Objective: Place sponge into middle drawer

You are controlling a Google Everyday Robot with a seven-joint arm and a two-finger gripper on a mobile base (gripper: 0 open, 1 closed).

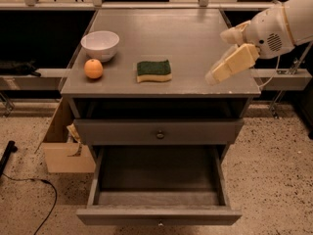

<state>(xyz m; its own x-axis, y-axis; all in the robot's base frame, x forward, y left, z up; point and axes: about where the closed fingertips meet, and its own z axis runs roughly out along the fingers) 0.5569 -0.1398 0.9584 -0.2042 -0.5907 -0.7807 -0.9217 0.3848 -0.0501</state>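
At the lower left of the frame a cardboard box sat on the floor beside the cabinet. On the grey tabletop, a white bowl stood at the left edge, with an orange fruit just in front of it. The sponge lay green side up near the tabletop's front edge, around the middle. Below the closed upper drawer, the middle drawer stood open. At the right of the frame the gripper hovered over the tabletop's right side, its fingers apart and holding nothing, well apart from the sponge.
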